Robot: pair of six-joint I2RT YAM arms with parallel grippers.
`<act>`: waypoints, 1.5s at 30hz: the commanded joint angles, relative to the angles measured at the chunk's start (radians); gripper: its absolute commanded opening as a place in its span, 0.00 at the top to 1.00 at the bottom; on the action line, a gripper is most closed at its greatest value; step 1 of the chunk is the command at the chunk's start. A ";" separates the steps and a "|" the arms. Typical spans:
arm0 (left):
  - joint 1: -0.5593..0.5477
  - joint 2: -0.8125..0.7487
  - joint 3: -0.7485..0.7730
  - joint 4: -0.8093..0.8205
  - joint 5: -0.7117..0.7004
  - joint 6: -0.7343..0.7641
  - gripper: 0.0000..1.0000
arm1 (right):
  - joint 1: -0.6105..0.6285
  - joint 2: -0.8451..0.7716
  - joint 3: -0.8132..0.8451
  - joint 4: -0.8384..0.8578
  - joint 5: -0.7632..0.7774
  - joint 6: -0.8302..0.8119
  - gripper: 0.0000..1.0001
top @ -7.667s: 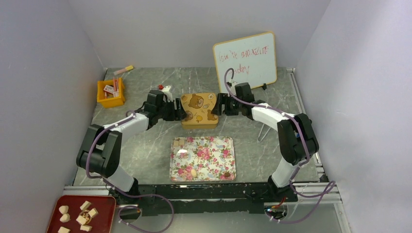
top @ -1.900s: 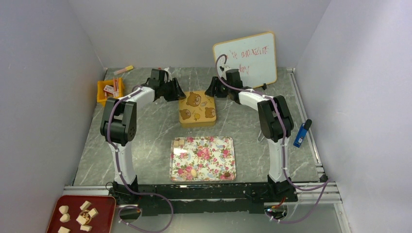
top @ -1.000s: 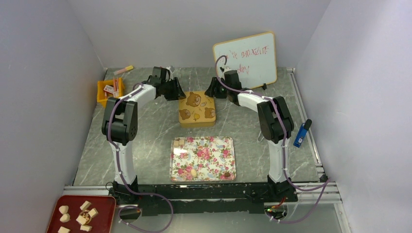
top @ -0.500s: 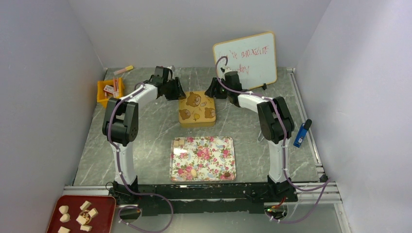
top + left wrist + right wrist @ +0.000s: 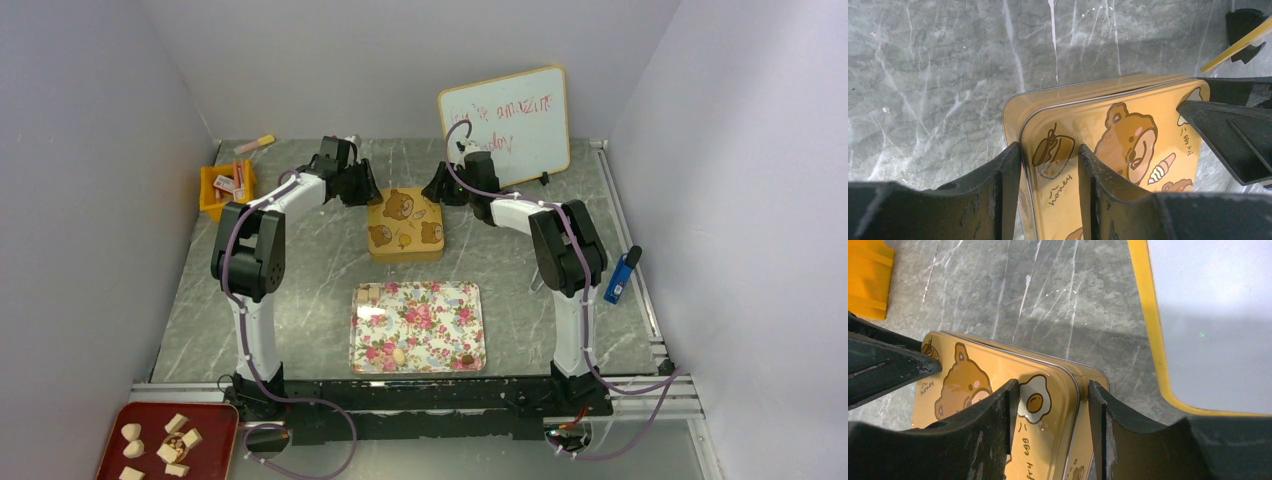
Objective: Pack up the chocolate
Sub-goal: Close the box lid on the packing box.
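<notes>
Corner of yellow bear tin lid (image 5: 988, 365) between fingers of right hand (image 5: 1052, 390); whiteboard (image 5: 1213, 315) at right.

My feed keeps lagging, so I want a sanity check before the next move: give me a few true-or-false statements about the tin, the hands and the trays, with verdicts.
1. The bear tin has its lid on. True.
2. Both hands are at the tin's near corners. False: the left hand is at its far left corner, the right hand at its far right.
3. The floral tray holds a few chocolate pieces. True.
4. The orange bin stands right of the tin. False: it stands far to the tin's left.
5. The red tray is bare. False: several pale pieces lie on it.
</notes>
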 commanded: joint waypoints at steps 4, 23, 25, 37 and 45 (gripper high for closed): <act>-0.072 0.190 -0.035 -0.230 -0.094 0.088 0.95 | 0.103 0.151 -0.067 -0.529 -0.093 -0.044 1.00; -0.048 0.177 0.035 -0.223 -0.061 0.123 0.50 | 0.067 0.159 0.053 -0.582 -0.080 -0.068 0.39; -0.044 0.175 0.037 -0.221 -0.058 0.123 0.47 | 0.066 0.160 0.060 -0.587 -0.077 -0.072 0.33; -0.028 0.162 0.031 -0.199 -0.061 0.120 0.38 | 0.053 0.154 0.098 -0.612 -0.063 -0.081 0.00; -0.014 0.125 0.015 -0.176 -0.080 0.113 0.33 | 0.045 0.119 0.097 -0.608 -0.039 -0.085 0.00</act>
